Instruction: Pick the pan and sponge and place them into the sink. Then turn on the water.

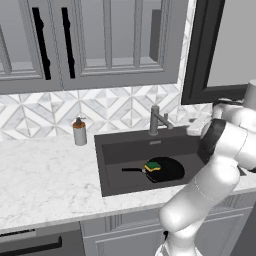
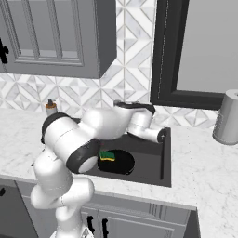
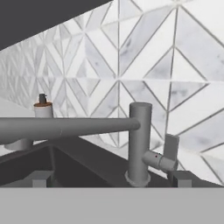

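The black pan (image 1: 169,171) lies in the dark sink (image 1: 125,150), its handle pointing left. The green-and-yellow sponge (image 1: 153,166) rests on the pan's left rim. From the right base view, the pan (image 2: 120,163) and sponge (image 2: 107,155) sit in the sink (image 2: 151,162) beneath my arm. My gripper (image 3: 111,179) is open and holds nothing, its fingertips (image 3: 181,178) wide apart. It faces the grey faucet (image 3: 139,144) from close by. The spout runs off to the left and the short lever (image 3: 159,161) sticks out to the right. No water is in view at the spout.
A soap dispenser (image 1: 79,131) with a brown pump stands left of the sink, and it is seen behind the spout (image 3: 43,109). A steel canister (image 2: 228,118) stands on the counter far right. Tiled wall, wall cabinets and a dark window frame rise behind.
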Tool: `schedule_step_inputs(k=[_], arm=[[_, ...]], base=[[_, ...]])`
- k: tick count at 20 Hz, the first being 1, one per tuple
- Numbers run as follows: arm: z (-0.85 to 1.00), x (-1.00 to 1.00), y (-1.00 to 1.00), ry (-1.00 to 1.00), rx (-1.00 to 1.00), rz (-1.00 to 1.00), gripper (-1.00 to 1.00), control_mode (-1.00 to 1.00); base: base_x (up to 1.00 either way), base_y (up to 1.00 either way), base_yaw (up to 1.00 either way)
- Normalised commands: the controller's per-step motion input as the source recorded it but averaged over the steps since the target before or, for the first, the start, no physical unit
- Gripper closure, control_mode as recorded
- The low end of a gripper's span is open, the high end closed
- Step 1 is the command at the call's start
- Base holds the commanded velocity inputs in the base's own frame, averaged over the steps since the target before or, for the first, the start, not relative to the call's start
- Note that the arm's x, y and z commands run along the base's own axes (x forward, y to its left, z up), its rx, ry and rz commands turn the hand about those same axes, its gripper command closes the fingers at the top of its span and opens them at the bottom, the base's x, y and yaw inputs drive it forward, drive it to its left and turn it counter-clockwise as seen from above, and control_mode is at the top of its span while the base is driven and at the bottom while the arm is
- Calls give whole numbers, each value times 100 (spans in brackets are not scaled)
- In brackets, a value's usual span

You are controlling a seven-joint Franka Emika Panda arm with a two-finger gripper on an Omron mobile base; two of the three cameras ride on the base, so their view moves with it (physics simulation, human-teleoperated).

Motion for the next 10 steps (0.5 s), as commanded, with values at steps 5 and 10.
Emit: schedule_step_inputs(k=[5, 10], arm=[[0, 27, 0, 0, 12, 1, -100, -100], [-2, 21, 0, 0, 6, 0, -100, -100]], base=[[0, 0, 0], [0, 0, 0]])
